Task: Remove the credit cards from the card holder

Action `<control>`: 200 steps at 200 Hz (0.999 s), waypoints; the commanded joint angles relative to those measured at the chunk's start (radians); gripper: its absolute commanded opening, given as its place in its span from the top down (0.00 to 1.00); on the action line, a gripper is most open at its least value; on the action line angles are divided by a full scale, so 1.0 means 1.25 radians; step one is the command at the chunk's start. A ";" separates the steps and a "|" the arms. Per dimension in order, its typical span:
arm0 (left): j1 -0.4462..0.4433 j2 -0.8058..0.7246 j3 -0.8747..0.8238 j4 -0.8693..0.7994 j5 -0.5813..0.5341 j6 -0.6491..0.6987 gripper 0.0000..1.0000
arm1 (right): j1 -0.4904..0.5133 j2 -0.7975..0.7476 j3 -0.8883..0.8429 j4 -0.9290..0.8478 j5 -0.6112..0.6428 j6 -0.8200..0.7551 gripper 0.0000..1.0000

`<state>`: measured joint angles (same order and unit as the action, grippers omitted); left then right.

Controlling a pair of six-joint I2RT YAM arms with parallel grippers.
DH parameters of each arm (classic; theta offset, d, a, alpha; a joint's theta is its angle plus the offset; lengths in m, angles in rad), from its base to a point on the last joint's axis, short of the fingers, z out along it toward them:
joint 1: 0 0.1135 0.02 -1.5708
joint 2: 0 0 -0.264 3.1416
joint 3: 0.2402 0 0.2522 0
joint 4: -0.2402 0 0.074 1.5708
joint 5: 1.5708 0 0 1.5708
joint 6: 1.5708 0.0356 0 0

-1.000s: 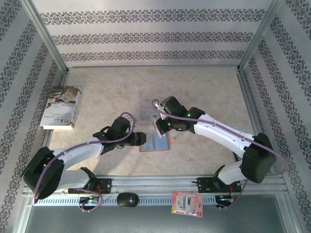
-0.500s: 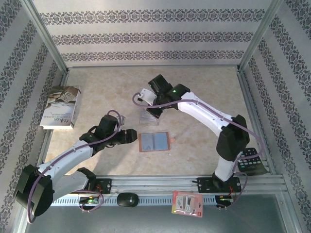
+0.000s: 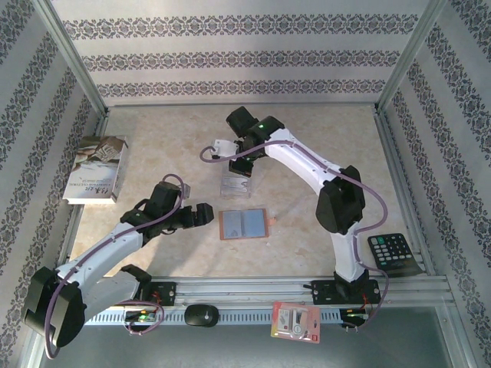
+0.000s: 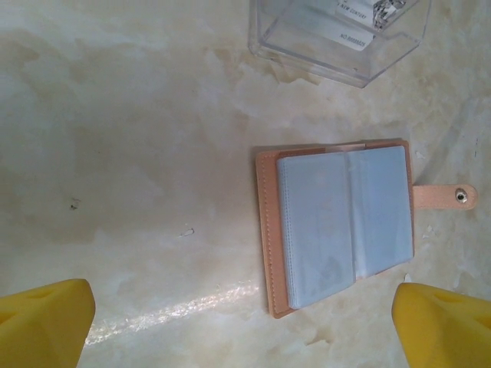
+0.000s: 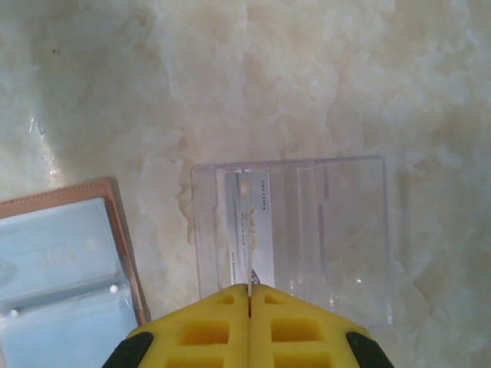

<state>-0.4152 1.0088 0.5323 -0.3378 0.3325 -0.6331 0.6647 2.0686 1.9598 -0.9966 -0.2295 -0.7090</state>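
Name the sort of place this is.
Likely a robot test cell: patterned wallpaper panels in a metal frame, a marble-look tabletop, and a left arm and right arm bolted to a rail.

the top camera is looking down and forward from high behind the near edge of the table (image 3: 153,138), taking it all in. the left wrist camera is facing almost straight down, close over the card holder (image 4: 337,226) and a clear box (image 4: 337,34). the right wrist camera is hanging over that same box, seemingly even closer. all three are sharing the card holder and box.
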 commanded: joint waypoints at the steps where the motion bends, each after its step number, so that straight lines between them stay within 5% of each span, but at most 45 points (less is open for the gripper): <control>1: 0.018 0.002 0.019 -0.022 -0.003 0.004 0.00 | -0.002 0.029 0.048 -0.056 -0.009 -0.065 1.00; 200: 0.055 0.045 0.017 -0.017 0.003 0.012 0.00 | -0.010 0.153 0.096 -0.071 -0.058 -0.077 1.00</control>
<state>-0.3641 1.0660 0.5373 -0.3489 0.3332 -0.6323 0.6628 2.2326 2.0655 -1.0664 -0.2787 -0.8146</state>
